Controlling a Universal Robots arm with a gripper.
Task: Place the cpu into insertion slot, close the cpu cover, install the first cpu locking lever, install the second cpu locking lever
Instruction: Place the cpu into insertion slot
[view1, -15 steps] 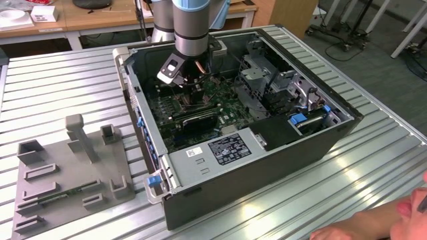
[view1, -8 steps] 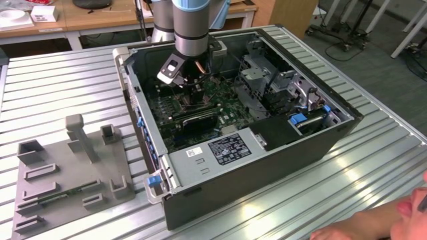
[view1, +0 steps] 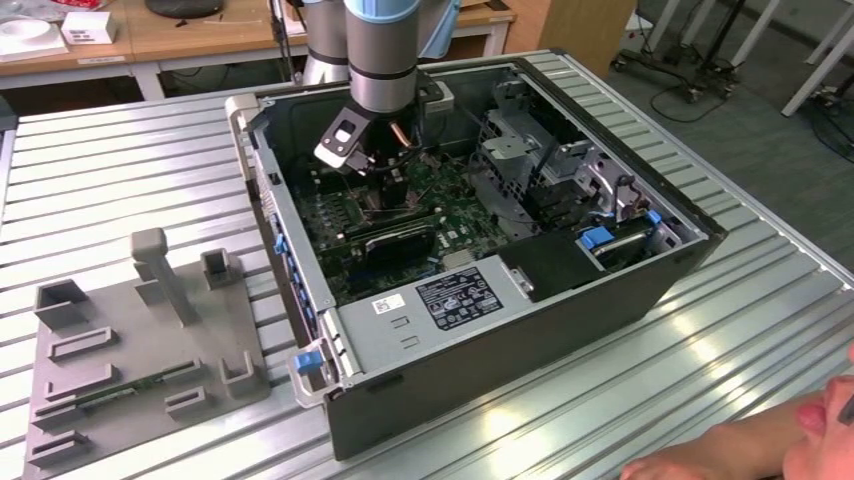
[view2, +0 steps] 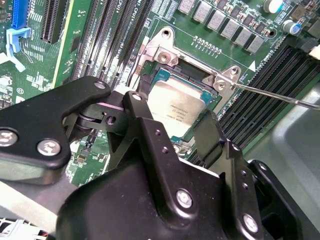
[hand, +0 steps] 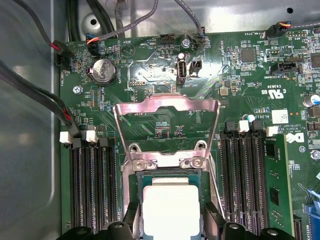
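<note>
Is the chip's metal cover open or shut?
Open: in the first wrist view the cpu cover is flipped back, leaving the cpu uncovered.

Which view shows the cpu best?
The first wrist view: the cpu faces the camera squarely, almost its whole face bare. The second wrist view shows it slanted, a corner behind a finger. In the exterior view the arm covers it.

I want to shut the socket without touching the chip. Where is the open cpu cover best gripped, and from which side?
On the cpu cover, take the free cross bar farthest from the hinge, probably from above. The frame is swung back off the cpu, leaving that thin bar exposed.
</note>
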